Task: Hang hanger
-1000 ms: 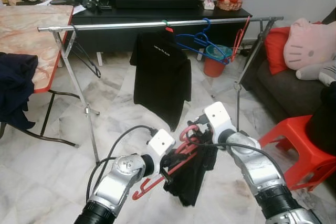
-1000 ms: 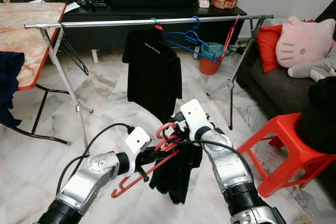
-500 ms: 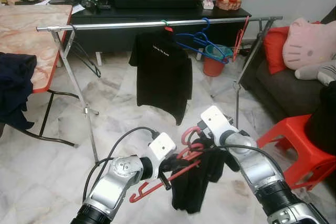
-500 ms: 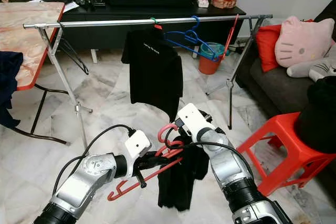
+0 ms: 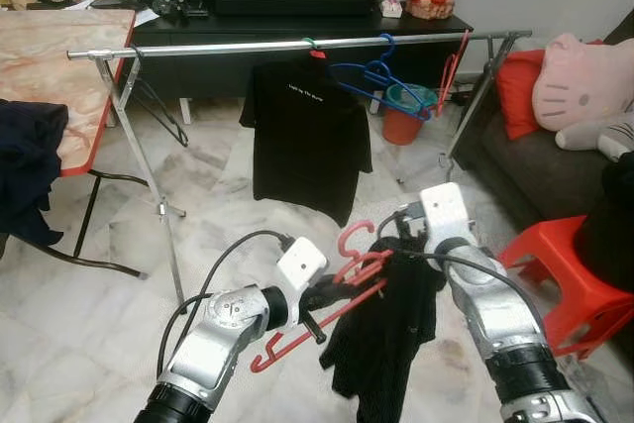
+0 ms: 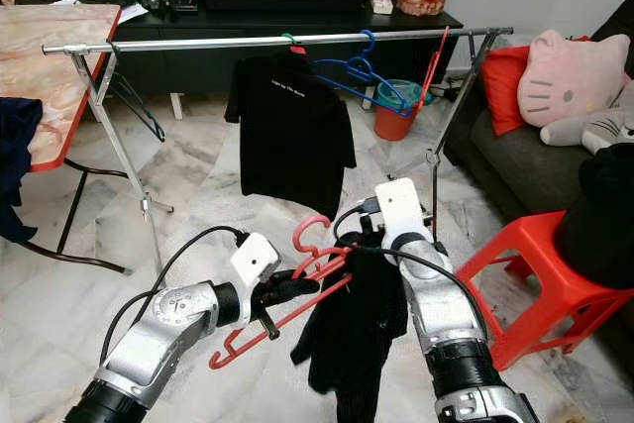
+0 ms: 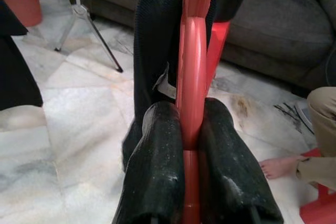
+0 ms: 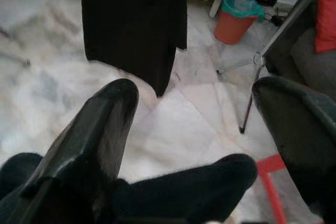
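Left gripper point(image 7: 191, 182) clamps red hanger point(image 5: 337, 294) carrying black garment point(image 5: 386, 334).

The black shirt point(image 5: 305, 141) on the rail carries one small line of white print across its chest (too small and blurred to read); nothing else shows any lettering.

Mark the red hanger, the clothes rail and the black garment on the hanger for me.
red hanger point(image 5: 354, 241): left eye view, on its hook.
clothes rail point(image 5: 218, 47): left eye view, on the bare horizontal bar.
black garment point(image 5: 381, 334): left eye view, on the cloth hanging below the hanger.
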You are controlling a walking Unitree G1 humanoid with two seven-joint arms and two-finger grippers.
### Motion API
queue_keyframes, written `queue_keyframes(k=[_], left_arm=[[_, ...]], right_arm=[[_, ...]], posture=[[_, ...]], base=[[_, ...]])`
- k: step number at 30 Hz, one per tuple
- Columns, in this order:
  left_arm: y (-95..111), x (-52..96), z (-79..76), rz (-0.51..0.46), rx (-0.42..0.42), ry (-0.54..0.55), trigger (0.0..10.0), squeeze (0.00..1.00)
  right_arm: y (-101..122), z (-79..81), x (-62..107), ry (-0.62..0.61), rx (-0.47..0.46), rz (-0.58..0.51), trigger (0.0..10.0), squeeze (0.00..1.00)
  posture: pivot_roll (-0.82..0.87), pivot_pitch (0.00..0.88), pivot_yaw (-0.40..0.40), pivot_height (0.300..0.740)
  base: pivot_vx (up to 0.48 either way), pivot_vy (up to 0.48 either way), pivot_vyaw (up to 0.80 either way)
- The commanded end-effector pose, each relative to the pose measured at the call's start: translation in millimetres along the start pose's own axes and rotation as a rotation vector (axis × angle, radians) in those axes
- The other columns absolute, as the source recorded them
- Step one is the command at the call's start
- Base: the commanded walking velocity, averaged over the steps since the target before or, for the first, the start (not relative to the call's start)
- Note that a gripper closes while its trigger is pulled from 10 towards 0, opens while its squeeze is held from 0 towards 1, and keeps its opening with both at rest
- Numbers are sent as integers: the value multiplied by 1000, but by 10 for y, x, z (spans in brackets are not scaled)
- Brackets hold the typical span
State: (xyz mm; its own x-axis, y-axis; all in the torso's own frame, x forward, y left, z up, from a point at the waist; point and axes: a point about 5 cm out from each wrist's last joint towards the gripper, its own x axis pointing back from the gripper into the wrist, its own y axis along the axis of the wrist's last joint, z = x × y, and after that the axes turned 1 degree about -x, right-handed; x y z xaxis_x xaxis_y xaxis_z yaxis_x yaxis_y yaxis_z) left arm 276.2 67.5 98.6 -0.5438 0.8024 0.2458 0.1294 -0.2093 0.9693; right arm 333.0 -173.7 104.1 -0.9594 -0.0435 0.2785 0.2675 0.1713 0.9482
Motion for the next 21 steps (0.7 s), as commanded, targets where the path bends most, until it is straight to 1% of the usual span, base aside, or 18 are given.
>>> queue_keyframes(k=[1, 2, 3, 4, 5, 8, 9, 10, 11, 12, 14, 15, 16, 17, 18, 21], left_arm=[[225, 20, 120, -115, -36, 76, 10000, 0], [218, 11, 132, -118, -35, 91, 10000, 0], [218, 11, 132, -118, -35, 91, 10000, 0], [209, 3, 150, -121, -32, 114, 10000, 0], [205, 0, 158, -121, -31, 123, 10000, 0], [201, -2, 162, -121, -31, 128, 10000, 0], [191, -6, 163, -119, -28, 132, 10000, 0], [191, -6, 163, -119, -28, 132, 10000, 0], [151, -15, 145, -111, -20, 128, 10000, 0], [133, -19, 134, -107, -14, 125, 10000, 0], [118, -24, 124, -105, -9, 124, 10000, 0], [107, -31, 114, -104, -4, 120, 10000, 0], [104, -32, 111, -104, -2, 119, 10000, 0], [95, -35, 104, -101, 1, 114, 10000, 0], [78, -41, 91, -95, 8, 104, 10000, 0], [58, -50, 78, -91, 14, 95, 10000, 0]], right_arm=[[-15, -41, 26, -11, -49, -22, 10000, 0], [20, -13, 28, 3, -79, -59, 10000, 0], [20, -13, 28, 3, -79, -59, 10000, 0], [82, 24, 29, 20, -118, -105, 10000, 0], [109, 38, 30, 27, -132, -122, 10000, 0], [122, 46, 31, 31, -139, -131, 10000, 0], [178, 76, 34, 52, -158, -164, 10000, 0], [178, 76, 34, 52, -158, -164, 10000, 0], [310, 128, 47, 89, -192, -241, 10000, 0], [366, 132, 57, 96, -221, -279, 10000, 0], [405, 123, 67, 97, -250, -311, 10000, 0], [452, 107, 79, 101, -282, -346, 10000, 0], [464, 103, 83, 102, -290, -355, 10000, 0], [507, 100, 93, 111, -317, -378, 10000, 0], [601, 107, 114, 134, -357, -424, 10000, 0], [709, 121, 140, 167, -385, -474, 10000, 0]], posture=[[-35, 0, -133, 740], [-34, 0, -133, 740], [-34, 0, -133, 740], [-33, 0, -131, 740], [-33, 0, -131, 740], [-33, 0, -131, 740], [-31, 0, -132, 740], [-31, 0, -132, 740], [-32, 0, -132, 740], [-32, 0, -132, 740], [-31, 0, -134, 740], [-30, 0, -135, 740], [-30, 0, -135, 740], [-30, 0, -135, 740], [-30, 0, -135, 740], [-35, 0, -134, 740]], base=[[0, 0, 0], [0, 0, 0], [0, 0, 0], [0, 0, 0], [0, 0, 0], [0, 0, 0], [0, 0, 0], [0, 0, 0], [0, 0, 0], [0, 0, 0], [0, 0, 0], [0, 0, 0], [0, 0, 0], [0, 0, 0], [0, 0, 0], [0, 0, 0]])
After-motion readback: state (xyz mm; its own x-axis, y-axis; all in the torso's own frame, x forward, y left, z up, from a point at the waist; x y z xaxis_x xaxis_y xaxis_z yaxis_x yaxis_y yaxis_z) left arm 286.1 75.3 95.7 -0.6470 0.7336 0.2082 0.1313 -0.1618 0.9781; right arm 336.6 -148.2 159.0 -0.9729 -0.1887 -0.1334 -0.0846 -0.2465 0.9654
